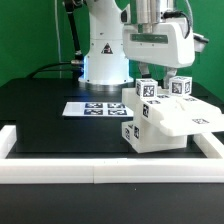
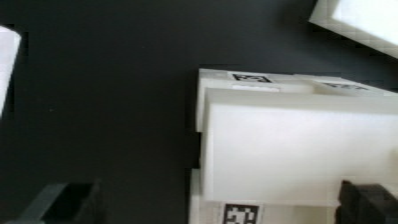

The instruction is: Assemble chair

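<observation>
The chair point(image 1: 160, 118) is a blocky white plastic assembly bearing black-and-white square tags, standing on the black table point(image 1: 40, 110) toward the exterior view's right. It has a chunky lower body with tags on its left side face, a flat slab reaching out toward the exterior view's right, and two tagged cube-like pieces rising at its back. In the wrist view it fills the lower right as a broad white block point(image 2: 294, 130) with tags at its far and near edges.

To the exterior view's left of the chair, just beside it, lies the flat white marker board point(image 1: 93, 108). Behind that board stands the robot's white base point(image 1: 103, 50). In front of the chair, a long white border rail point(image 1: 100, 172) runs across the table edge.

The two-finger gripper point(image 1: 172, 78) hangs directly above the chair's back, fingers spread wide and holding nothing; one dark fingertip is over the white block, the other over bare table.
</observation>
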Available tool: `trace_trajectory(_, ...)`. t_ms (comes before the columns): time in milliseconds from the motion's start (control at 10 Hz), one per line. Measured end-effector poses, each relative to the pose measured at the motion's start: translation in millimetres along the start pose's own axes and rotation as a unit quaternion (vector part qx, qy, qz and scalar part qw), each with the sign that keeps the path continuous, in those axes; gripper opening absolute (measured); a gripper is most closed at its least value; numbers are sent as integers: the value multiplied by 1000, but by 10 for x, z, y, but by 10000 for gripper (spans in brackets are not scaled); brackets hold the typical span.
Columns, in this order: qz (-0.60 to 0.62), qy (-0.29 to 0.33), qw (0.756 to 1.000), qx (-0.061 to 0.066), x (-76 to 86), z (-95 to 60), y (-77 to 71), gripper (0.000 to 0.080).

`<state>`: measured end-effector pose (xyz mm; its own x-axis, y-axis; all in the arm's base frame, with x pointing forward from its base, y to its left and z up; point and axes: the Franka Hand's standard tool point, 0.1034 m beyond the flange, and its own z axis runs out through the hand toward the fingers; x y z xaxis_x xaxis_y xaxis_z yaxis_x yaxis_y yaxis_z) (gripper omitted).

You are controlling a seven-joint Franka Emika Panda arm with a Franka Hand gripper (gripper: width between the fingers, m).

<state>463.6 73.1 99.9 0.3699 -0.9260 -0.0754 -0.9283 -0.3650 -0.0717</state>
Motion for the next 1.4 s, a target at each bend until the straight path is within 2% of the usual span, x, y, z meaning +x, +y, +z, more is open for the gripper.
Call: trace_trajectory(1400,-9,0,1000,-1,-1,4,5,649)
